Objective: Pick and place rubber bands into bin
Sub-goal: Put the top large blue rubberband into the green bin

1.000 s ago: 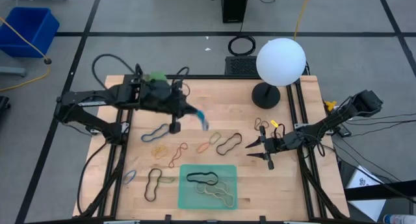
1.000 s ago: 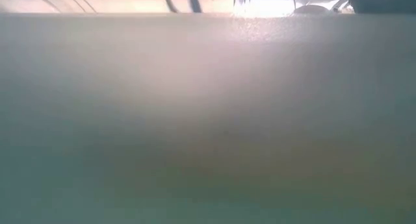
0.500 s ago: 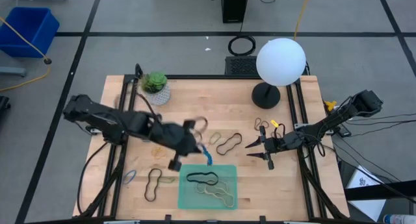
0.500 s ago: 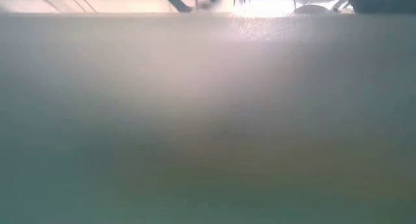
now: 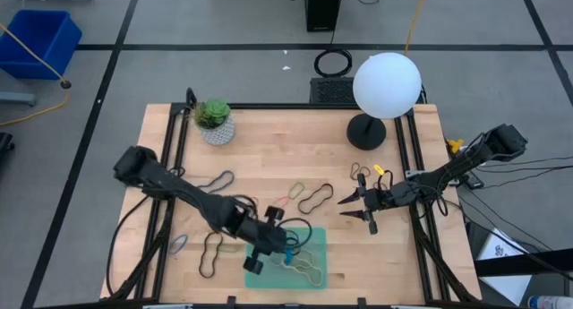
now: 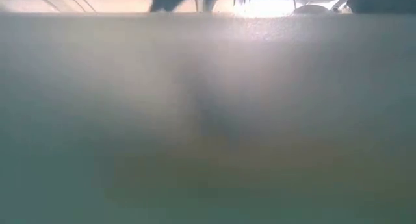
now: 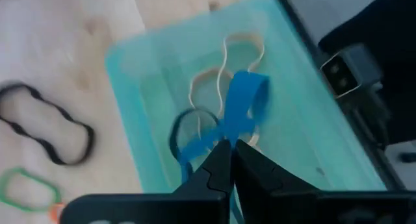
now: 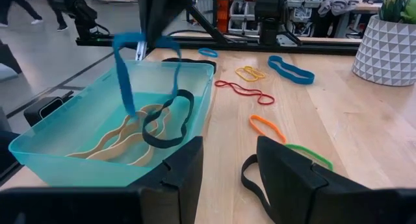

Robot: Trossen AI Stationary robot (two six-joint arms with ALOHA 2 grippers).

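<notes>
The translucent green bin (image 5: pixel 313 233) sits at the table's near edge and holds tan bands (image 7: pixel 221 71) and a black band (image 8: pixel 170 123). My left gripper (image 5: pixel 285 252) is over the bin, shut on a blue rubber band (image 7: pixel 242 104). The band also shows in the right wrist view (image 8: pixel 127 68), hanging into the bin (image 8: pixel 78 143). My right gripper (image 5: pixel 356 207) hovers open to the right of the bin, just right of a black band (image 8: pixel 250 178). More bands lie flat on the table: black (image 5: pixel 315 197), black (image 5: pixel 210 253), red (image 8: pixel 244 89), orange (image 8: pixel 268 126). My left gripper pinches the blue band's upper part (image 7: pixel 224 134) between its two fingertips, coming from above and pointing down. The band hangs slack below the fingers as a loop, and its lower end (image 8: pixel 130 107) reaches down inside the bin among the tan bands.
A potted plant (image 5: pixel 213 119) stands at the far left of the table and a white globe lamp (image 5: pixel 385 83) at the far right. Yellow (image 8: pixel 250 73), blue (image 8: pixel 290 68) and green (image 8: pixel 305 156) bands lie on the wood. The low view is blurred out.
My left gripper has swept from near the middle of the table toward the near edge and a little right, carrying the blue band hanging below it, and now stands over the green bin with the band's lower end inside.
</notes>
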